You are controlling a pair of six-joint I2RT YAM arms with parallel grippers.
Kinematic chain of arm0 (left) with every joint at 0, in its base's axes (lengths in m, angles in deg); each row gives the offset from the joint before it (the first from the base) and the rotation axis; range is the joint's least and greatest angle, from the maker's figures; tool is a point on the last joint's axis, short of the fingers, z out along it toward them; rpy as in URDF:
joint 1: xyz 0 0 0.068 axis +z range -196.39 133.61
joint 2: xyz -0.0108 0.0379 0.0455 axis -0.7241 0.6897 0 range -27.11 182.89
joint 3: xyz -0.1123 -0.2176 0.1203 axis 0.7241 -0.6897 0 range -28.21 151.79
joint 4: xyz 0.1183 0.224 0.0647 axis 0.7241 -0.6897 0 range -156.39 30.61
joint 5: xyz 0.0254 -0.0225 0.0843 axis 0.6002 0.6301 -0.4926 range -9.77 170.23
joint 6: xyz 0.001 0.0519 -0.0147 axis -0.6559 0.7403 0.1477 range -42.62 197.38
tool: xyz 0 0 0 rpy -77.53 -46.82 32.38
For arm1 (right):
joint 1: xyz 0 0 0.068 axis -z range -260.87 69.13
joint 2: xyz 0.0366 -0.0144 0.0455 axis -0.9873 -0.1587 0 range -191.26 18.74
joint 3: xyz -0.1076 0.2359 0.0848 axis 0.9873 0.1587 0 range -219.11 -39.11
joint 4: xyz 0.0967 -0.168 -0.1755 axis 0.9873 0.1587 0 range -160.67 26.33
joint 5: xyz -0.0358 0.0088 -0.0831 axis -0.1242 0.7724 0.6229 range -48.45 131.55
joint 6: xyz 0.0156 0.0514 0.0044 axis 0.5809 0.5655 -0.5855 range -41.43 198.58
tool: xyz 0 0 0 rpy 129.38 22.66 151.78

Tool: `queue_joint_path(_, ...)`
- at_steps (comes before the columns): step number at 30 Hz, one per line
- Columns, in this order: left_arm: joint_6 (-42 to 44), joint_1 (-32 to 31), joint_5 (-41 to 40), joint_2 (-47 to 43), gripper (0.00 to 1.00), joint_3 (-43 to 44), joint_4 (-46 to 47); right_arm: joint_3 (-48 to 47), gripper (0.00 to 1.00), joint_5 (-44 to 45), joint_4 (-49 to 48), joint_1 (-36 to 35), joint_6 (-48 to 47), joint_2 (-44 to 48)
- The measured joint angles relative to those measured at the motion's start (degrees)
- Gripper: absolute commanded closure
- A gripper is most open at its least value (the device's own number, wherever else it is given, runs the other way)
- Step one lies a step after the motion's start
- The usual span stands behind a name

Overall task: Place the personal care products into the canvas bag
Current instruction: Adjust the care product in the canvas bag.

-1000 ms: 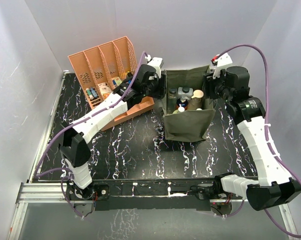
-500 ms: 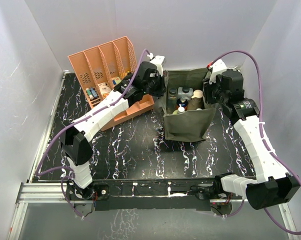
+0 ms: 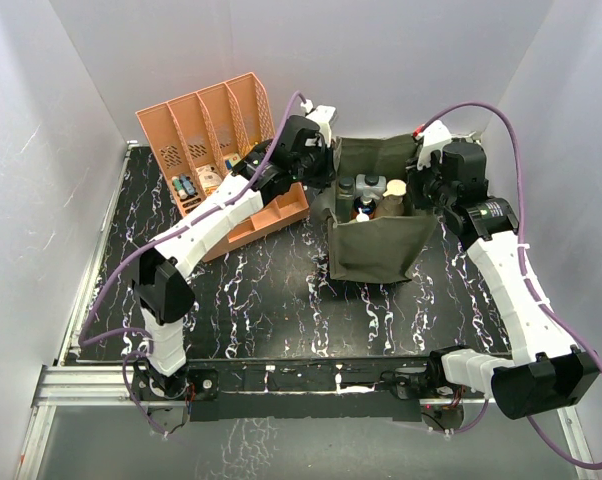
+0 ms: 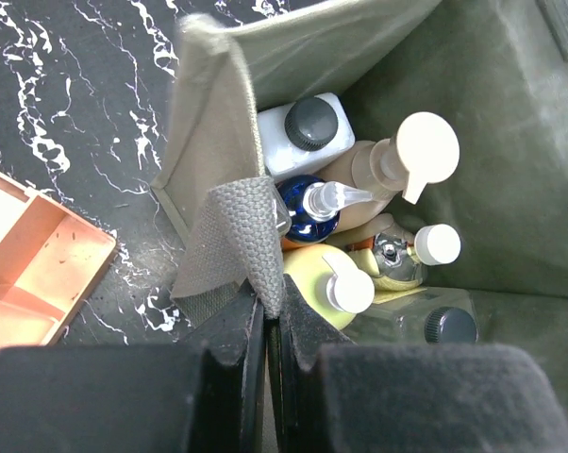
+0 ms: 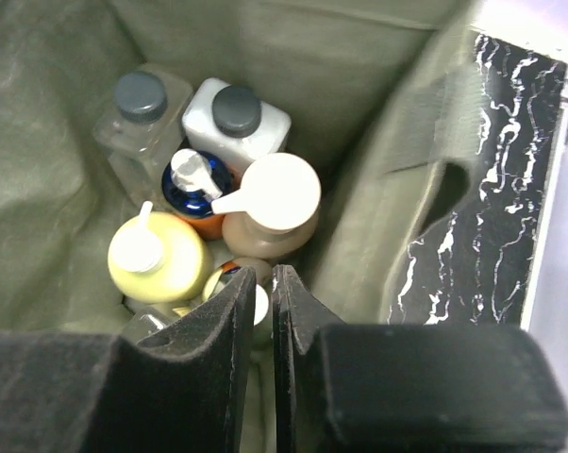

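Note:
The olive-green canvas bag stands open at the back of the table. All seven bottles stand inside it: white, tan pump, orange-and-blue pump, yellow white-capped, small clear round, two clear dark-capped. My left gripper is shut on the bag's left strap at the left rim. My right gripper hangs shut over the bag's right side, nothing seen between the jaws. The right strap hangs free.
The salmon-orange slotted rack stands left of the bag, against my left arm, with small colourful boxes and tubes in its tray. Its corner shows in the left wrist view. White walls close in the back and both sides.
My left gripper has shifted right along the bag's left rim with the strap, pulling that wall up. My right gripper has moved in and down over the bag's right side.

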Motion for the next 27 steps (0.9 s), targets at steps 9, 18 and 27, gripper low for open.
queue_joint_path(9, 0.72, 0.0, -0.09, 1.01, 1.0, 3.13, -2.62, 0.0, 0.86, -2.54, 1.66, -0.33, 0.15, 0.0)
queue_joint_path(18, 1.84, 0.0, -0.07, 1.01, 1.0, 3.37, -3.02, -2.47, 0.76, -7.96, 1.9, -0.42, -1.22, -1.38)
queue_joint_path(27, 1.84, 0.0, 0.5, 0.0, 1.0, -0.57, 1.95, -9.03, 0.71, -11.17, -1.31, -4.57, -4.24, -6.47)
